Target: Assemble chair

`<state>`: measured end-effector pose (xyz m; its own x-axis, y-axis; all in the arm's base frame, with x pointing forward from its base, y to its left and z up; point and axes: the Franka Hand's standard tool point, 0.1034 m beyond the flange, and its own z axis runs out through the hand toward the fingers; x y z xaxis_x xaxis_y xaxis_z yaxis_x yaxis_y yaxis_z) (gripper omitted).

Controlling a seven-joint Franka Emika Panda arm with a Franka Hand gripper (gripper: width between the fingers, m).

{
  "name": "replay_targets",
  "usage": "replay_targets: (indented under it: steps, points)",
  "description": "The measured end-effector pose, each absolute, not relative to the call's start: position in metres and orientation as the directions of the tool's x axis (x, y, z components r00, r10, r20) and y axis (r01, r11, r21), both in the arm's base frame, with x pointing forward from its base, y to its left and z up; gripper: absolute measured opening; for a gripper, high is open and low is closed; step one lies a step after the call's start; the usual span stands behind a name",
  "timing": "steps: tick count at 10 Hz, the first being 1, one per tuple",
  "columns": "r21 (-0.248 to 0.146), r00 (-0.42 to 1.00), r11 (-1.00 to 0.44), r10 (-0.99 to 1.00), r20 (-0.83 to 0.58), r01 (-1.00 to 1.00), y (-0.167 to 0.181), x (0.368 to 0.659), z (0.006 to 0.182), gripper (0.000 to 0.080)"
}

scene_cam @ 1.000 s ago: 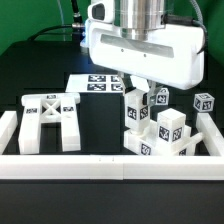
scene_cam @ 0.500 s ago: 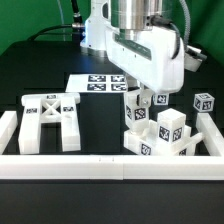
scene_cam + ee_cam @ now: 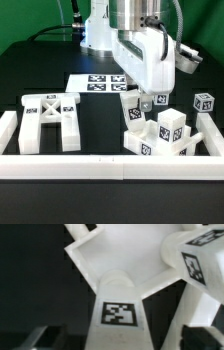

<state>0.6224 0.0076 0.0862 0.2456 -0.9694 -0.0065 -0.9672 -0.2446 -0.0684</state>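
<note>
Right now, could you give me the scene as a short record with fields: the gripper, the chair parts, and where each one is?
gripper: jaws apart, tagged part between them, a gap on both sides
X-braced frame: lying flat, exterior view's left, alone
part cluster: exterior view's right, under the gripper
small post: further to the exterior view's right than the cluster
marker board: flat, behind the parts

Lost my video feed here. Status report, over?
Gripper open, low over the chair parts. X-braced frame lies apart, exterior view's left. Nothing seen blocking.
</note>
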Motion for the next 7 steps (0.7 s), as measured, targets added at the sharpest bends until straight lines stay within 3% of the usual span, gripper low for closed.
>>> replay_targets:
  steps: [1, 2, 7]
  points:
    - [-0.067, 0.342, -0.341, -0.940, 0.002, -0.938, 0.0075, 0.6226, 0.0864, 0.0628]
    - [-0.066, 0.444, -0.444, -0.896, 0.011, -0.894, 0.0077, 0.6227, 0.0865, 0.0643]
    - [-0.054, 0.786, -0.787, -0.617, 0.040, -0.615, 0.0040, 0.6223, 0.0859, 0.0649]
